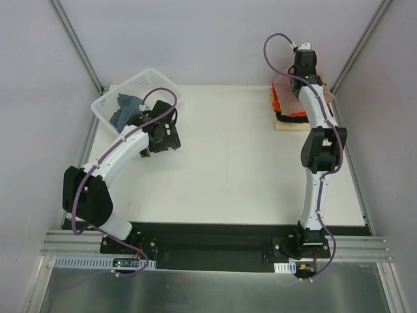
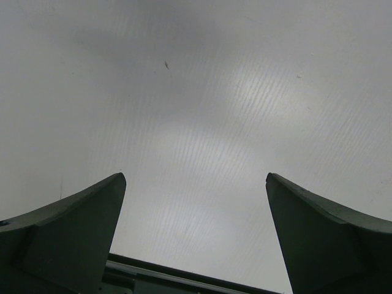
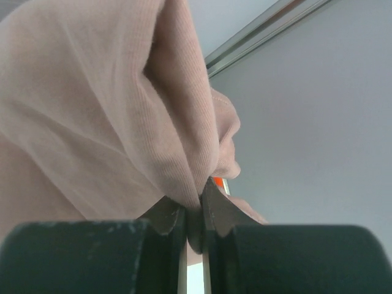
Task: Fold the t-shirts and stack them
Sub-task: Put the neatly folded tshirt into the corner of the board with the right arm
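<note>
4 tees (image 1: 281,104) far R, 1 basket (image 1: 156,79)

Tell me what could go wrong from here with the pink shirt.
1. The right pincer is shut on only a thin bunch of the pink shirt; it could slip, or pulling could unfold it.
2. The stack sits in the far right corner of the table; a tug could drag it askew or off.

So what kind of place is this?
Probably a robot test lab, not a home: two robot arms bolted to a metal rail, a white table walled by plain panels, and a pink shirt on a pile.
</note>
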Robot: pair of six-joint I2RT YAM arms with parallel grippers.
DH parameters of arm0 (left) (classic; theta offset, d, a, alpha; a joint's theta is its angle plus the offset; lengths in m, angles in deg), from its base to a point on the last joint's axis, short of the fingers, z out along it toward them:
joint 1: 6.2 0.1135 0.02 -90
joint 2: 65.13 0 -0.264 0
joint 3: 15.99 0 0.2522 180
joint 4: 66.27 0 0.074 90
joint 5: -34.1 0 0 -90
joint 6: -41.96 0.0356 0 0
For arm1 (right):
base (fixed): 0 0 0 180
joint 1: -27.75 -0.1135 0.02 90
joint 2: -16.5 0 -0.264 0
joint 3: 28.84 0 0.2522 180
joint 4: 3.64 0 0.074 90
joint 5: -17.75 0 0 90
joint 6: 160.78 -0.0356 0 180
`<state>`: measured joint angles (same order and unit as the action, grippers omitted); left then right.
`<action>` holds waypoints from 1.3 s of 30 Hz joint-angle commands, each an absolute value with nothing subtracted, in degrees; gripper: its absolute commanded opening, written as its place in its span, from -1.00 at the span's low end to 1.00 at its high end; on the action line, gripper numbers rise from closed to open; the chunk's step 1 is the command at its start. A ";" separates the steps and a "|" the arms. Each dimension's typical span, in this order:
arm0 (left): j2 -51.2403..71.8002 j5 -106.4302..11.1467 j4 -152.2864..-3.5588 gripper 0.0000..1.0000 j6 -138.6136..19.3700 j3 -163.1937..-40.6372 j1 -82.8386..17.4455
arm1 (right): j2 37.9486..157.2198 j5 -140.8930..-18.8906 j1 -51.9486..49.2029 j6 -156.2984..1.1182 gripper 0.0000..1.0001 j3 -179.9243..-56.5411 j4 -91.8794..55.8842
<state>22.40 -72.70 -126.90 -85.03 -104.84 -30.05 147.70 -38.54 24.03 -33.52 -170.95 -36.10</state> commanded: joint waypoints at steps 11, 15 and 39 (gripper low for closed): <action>25.84 -69.70 -128.10 0.99 -84.52 -109.99 -29.22 | 148.96 -45.71 29.60 -46.16 0.96 -172.68 -33.05; 25.49 -68.83 -128.01 0.99 -84.69 -110.08 -29.14 | 145.53 -45.01 29.60 -45.64 0.93 -170.75 -31.91; 19.25 -67.95 -127.22 0.99 -85.39 -105.33 -29.22 | 154.40 -87.08 38.20 -70.32 0.93 -175.57 -37.36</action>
